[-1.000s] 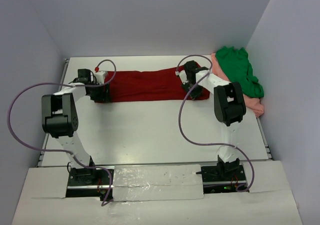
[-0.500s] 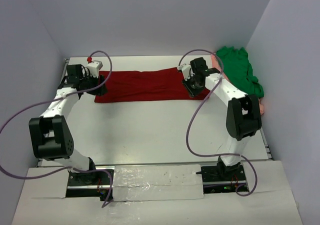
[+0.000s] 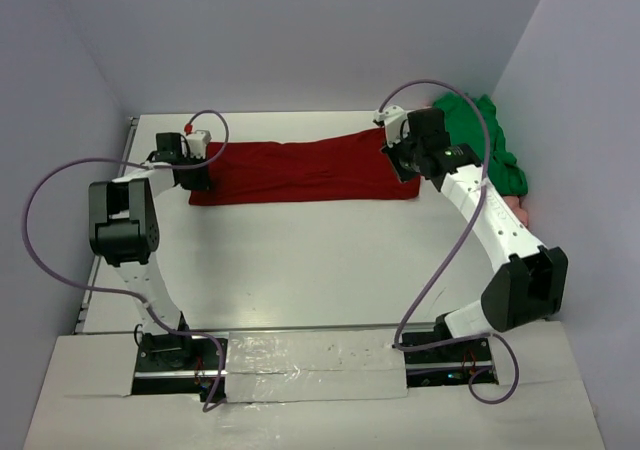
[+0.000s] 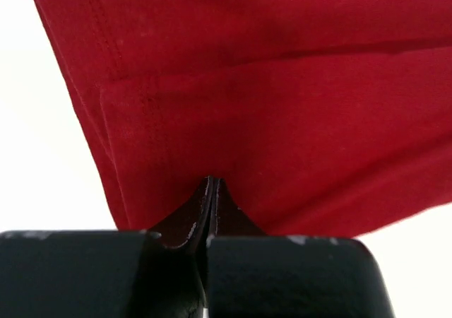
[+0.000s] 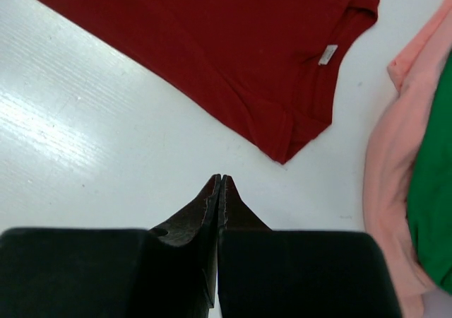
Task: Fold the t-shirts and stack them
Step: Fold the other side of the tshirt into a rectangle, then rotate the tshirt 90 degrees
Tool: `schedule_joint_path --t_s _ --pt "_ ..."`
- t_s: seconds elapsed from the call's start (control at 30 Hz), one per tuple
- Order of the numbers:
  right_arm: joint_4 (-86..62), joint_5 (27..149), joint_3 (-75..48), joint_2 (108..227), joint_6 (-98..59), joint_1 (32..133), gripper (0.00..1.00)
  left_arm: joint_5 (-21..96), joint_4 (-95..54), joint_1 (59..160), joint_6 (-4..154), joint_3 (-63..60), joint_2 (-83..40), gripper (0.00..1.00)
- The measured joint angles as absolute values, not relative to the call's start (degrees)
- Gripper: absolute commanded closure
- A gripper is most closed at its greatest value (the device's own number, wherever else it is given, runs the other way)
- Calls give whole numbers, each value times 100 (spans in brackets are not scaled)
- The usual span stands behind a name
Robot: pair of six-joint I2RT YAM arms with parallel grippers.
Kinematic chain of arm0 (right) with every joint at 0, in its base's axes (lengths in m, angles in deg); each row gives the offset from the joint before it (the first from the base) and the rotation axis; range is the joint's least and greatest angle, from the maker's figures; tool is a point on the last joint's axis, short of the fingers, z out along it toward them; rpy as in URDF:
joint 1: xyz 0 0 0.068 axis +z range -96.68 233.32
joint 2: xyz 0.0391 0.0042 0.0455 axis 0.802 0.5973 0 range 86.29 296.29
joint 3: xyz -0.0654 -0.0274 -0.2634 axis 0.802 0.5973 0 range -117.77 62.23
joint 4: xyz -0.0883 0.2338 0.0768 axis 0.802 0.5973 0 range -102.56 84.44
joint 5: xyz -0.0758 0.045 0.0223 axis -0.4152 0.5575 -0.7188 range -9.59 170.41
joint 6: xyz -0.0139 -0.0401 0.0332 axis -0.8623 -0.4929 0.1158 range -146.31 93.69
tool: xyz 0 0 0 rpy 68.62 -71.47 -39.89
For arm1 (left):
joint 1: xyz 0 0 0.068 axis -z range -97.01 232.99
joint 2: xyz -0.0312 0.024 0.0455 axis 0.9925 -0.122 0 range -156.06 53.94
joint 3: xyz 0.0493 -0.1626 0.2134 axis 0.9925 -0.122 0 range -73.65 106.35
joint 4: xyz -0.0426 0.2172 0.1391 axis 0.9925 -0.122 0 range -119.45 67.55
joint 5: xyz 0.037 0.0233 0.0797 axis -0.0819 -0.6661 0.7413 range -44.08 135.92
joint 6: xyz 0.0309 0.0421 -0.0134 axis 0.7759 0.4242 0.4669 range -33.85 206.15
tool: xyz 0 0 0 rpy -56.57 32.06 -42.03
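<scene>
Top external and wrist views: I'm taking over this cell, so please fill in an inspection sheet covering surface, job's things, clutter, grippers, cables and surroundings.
Surface: white table, smooth.
Job's things: dark red t-shirt lies flat as a long folded strip, pale neck label showing; green t-shirt lies crumpled on the pink t-shirt at far right, both unfolded.
Clutter: nothing seen.
Grippers: left gripper shut, tips at the red shirt's edge, grip on the cloth unclear; right gripper shut, empty, over bare table beside the shirt's corner.
Cables: purple cables loop loosely off both arms.
Surroundings: plain grey walls on three sides.
</scene>
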State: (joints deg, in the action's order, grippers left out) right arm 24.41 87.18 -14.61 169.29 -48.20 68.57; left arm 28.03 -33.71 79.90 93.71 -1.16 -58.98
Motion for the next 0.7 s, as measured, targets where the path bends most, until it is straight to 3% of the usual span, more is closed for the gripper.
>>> schedule_joint_path --t_s 0.7 --pt "2607 8853 -1218 16109 -4671 6487 100 3662 -2849 8163 9231 246 -6163 100"
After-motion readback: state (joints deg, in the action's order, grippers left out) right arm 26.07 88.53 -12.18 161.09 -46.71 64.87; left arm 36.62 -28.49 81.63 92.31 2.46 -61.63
